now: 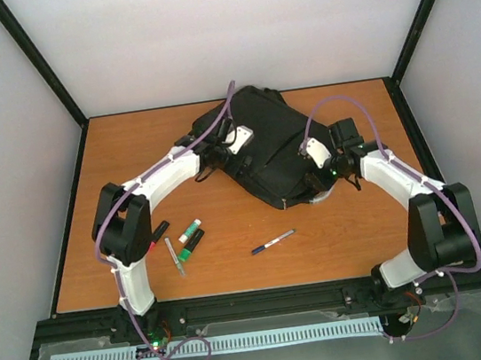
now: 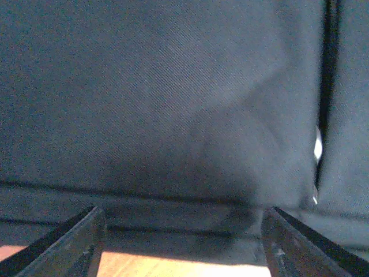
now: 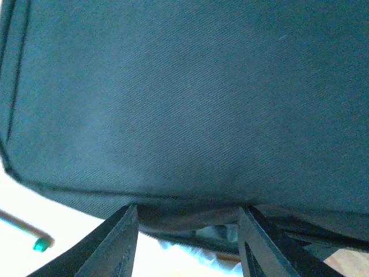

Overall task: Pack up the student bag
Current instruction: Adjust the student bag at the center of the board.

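Note:
The student bag [image 1: 267, 145] is a large black fabric backpack lying flat at the table's far middle. Its cloth fills the left wrist view [image 2: 173, 86] and the right wrist view [image 3: 184, 86]. My left gripper [image 1: 237, 145] is at the bag's left side. In its own view the left gripper [image 2: 183, 219] has its jaws wide apart, with the bag's flat edge band between them. My right gripper [image 1: 310, 166] is at the bag's near right edge. In the right wrist view that gripper [image 3: 187, 216] pinches a wavy fold of the edge, raised off the table.
Loose on the wooden table [image 1: 362, 217] left of centre are a black marker [image 1: 160, 231], two green-marked markers [image 1: 190, 231] and a thin pen [image 1: 175, 256]. A blue pen [image 1: 272, 242] lies nearer the middle. Something white [image 1: 314, 195] shows under the bag's near edge. Walls enclose the table.

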### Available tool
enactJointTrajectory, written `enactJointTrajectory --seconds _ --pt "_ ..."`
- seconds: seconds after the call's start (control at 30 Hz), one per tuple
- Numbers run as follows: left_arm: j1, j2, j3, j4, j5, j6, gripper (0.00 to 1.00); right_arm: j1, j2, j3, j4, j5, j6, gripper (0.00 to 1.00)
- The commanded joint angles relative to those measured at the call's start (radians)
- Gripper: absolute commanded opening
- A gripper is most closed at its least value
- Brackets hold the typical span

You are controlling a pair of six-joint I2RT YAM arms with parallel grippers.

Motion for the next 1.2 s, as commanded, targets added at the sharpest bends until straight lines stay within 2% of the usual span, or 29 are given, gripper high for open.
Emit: enactJointTrajectory --seconds 0.0,0.13,0.23,0.33,0.43,0.57,0.7,0.97,1.17 --pt "-0.009 -0.102 -0.073 0.027 0.064 0.136 0.73 -0.042 0.05 0.072 0.077 -0.001 0.082 0.5" --pt "-0.009 -0.179 -0.141 -0.05 0.311 0.293 0.67 -0.057 0.097 0.125 0.09 0.004 0.1 0.5" --pt "-0.021 -0.258 -0.21 -0.115 0.495 0.555 0.63 -0.058 0.119 0.148 0.091 0.006 0.109 0.5" --pt "-0.044 -0.248 -0.194 -0.193 0.488 0.72 0.6 -0.058 0.12 0.15 0.088 0.003 0.117 0.5" --pt "-0.058 -0.189 -0.135 -0.256 0.475 0.814 0.54 -0.058 0.098 0.132 0.087 -0.003 0.125 0.51" --pt "-0.122 -0.207 -0.172 -0.231 0.405 0.973 0.55 -0.061 0.063 0.099 0.074 0.0 0.134 0.51" --pt "-0.138 -0.229 -0.214 -0.124 0.357 1.023 0.56 -0.068 0.038 0.074 0.057 -0.012 0.139 0.51" --pt "-0.164 -0.173 -0.205 -0.013 0.335 1.016 0.55 -0.103 -0.052 0.004 0.001 -0.111 0.167 0.53" --pt "-0.193 -0.152 -0.231 0.122 0.323 1.007 0.62 -0.137 -0.108 -0.053 -0.008 -0.103 0.175 0.54"
